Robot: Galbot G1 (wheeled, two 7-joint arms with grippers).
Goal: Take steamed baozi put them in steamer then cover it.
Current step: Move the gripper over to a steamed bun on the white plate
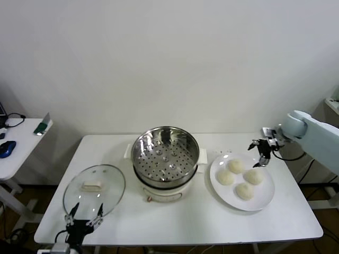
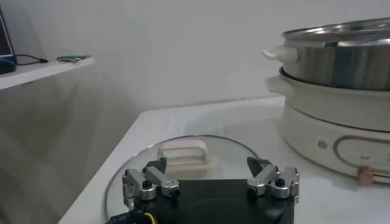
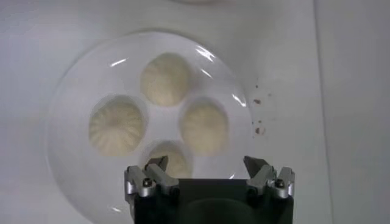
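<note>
From the head view, the white bench (image 1: 175,222) holds the shiny steamer (image 1: 164,159) in the middle, with its holey tray bare and no lid on it. The glass cover (image 1: 94,191) lies flat on the bench, just ahead of the left gripper (image 1: 83,216), whose jaws stand wide and hold nothing. Four steamed baozi (image 1: 239,177) sit on a white plate (image 1: 265,198). The right gripper (image 1: 261,154) hangs over the far edge of that plate, jaws spread apart and holding nothing. A side table (image 1: 18,148) stands off by the left arm, with a blue mouse (image 1: 6,148) on it. In the left wrist view, the left gripper (image 2: 210,181) hovers low near the cover (image 2: 183,164), and the cover's cream handle (image 2: 184,151) lies straight ahead between the two open jaws. The steamer (image 2: 341,97) stands farther ahead and off to one side. In the right wrist view, the right gripper (image 3: 209,178) looks straight down at the plate (image 3: 73,109). One steamed baozi (image 3: 172,157) sits right under the open jaws, closer to one jaw, and the other three lie just past it. A few small red specks (image 3: 259,115) dot the bench beside the plate.
</note>
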